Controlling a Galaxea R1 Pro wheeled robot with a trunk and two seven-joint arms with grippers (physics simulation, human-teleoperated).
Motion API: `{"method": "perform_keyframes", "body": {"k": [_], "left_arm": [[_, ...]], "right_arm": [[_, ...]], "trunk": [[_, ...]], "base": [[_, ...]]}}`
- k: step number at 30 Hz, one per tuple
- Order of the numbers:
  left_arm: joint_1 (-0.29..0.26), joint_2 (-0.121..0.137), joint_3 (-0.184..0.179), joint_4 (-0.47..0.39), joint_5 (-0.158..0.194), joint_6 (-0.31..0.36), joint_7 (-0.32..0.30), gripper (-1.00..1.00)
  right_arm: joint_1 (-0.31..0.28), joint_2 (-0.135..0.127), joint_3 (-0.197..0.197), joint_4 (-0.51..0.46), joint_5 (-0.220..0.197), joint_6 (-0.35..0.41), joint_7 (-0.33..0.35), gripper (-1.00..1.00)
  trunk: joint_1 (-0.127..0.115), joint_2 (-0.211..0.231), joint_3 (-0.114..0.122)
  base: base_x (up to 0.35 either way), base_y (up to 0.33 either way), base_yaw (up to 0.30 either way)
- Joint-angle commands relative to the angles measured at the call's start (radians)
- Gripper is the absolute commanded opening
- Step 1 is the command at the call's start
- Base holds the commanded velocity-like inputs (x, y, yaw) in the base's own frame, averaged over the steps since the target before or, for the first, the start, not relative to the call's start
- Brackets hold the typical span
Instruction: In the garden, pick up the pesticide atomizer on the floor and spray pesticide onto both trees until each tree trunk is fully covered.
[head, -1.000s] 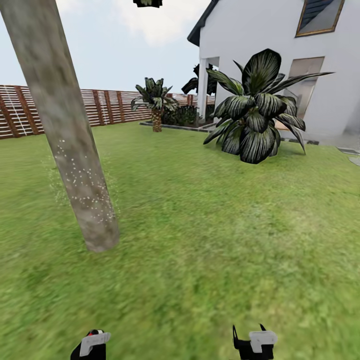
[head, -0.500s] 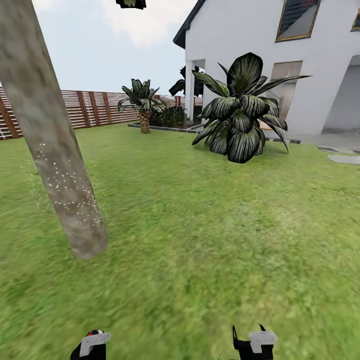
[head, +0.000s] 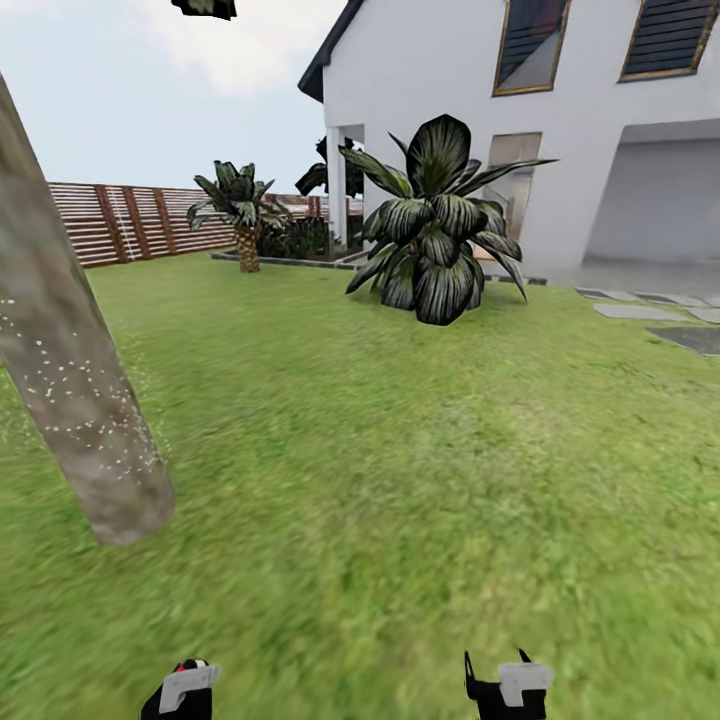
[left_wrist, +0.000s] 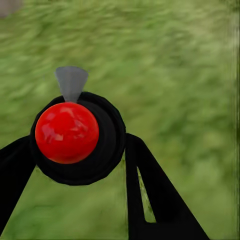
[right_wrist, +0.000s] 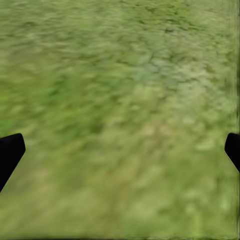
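One tree trunk (head: 75, 420), thick, leaning and grey-beige, rises at the left of the head view with white specks scattered over its lower part. A scrap of dark leaf crown (head: 205, 6) hangs at the top edge. The pesticide atomizer (left_wrist: 67, 132), a black bottle with a round red top, sits between the fingers of my left gripper (left_wrist: 77, 165), which is shut on it. Low in the head view the left gripper (head: 185, 690) shows a bit of red. My right gripper (head: 505, 685) is open over grass, its fingertips (right_wrist: 10, 152) far apart with nothing between them (right_wrist: 120, 155).
Green lawn (head: 400, 450) stretches ahead. A large dark-leaved plant (head: 435, 240) stands before the white house (head: 600, 120). A small palm (head: 240, 205) and the brown slat fence (head: 120, 220) lie further back. Pale stepping stones (head: 640, 312) run along the right.
The camera has turned to the right: trunk, plant and house have all slid left in the picture, and more of the house shows. Both grippers sit as before.
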Motion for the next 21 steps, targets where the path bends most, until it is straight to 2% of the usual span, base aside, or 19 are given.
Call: {"method": "perform_keyframes", "body": {"k": [1,21], "left_arm": [[0.0,0.0,0.0,0.0,0.0,0.0,0.0,-1.0],[0.0,0.0,0.0,0.0,-0.002,0.0,0.0,-1.0]], "right_arm": [[0.0,0.0,0.0,0.0,0.0,0.0,0.0,1.0],[0.0,0.0,0.0,0.0,0.001,0.0,0.0,1.0]], "trunk": [[0.0,0.0,0.001],[0.0,0.0,0.018]], "base": [[0.0,0.0,-0.261],[0.0,0.0,-0.261]]}}
